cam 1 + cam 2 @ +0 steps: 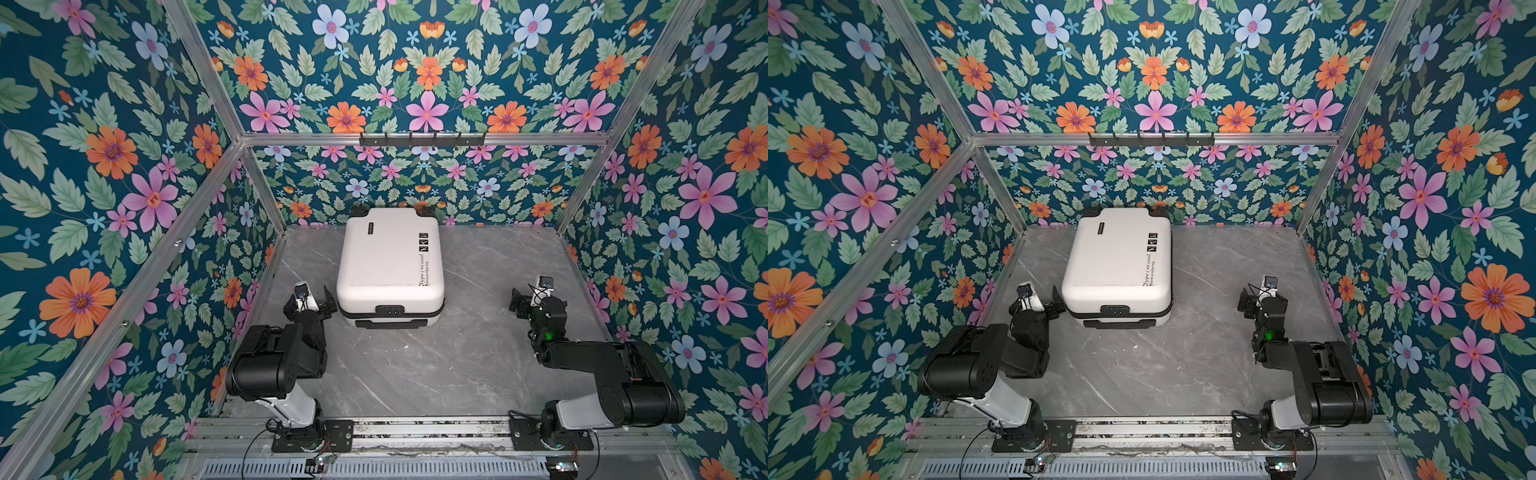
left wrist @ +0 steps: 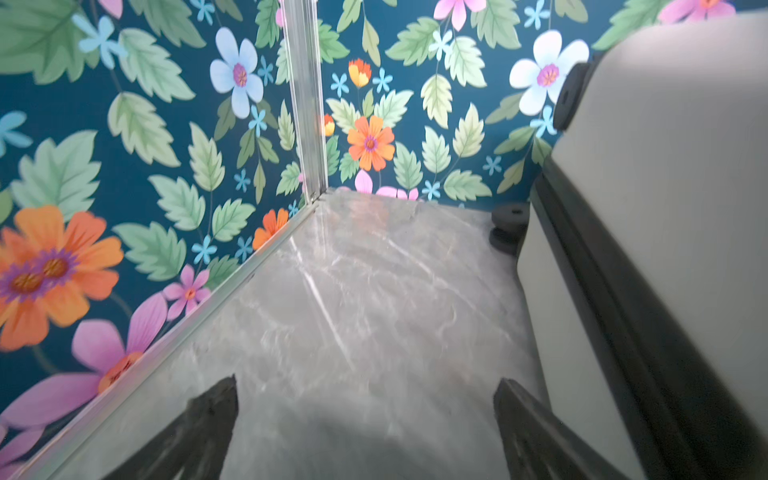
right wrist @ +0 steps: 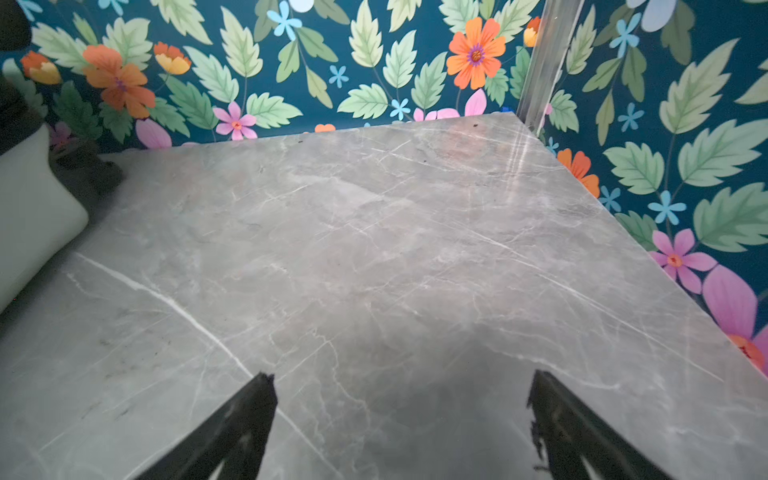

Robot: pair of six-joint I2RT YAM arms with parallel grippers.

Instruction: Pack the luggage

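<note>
In both top views the suitcase (image 1: pixel 390 257) lies closed at twelve o'clock on the table (image 1: pixel 478 353); packing looks finished. Left wrist view: my left gripper (image 2: pixel 365 386) gapes wide, empty, just beside it. Right wrist view: my right gripper (image 3: pixel 401 382) wide, empty.

The luggage (image 2: pixel 665 166) is cut off at the edge — its label (image 1: pixel 368 228) unreadable.

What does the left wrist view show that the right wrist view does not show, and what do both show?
Left wrist only: the long black seam of the suitcase, close beside the open left gripper. Right wrist only: the open right gripper over a wide bare stretch of table, the suitcase just a white corner. Both: suitcase, grey table, flowered wall.
</note>
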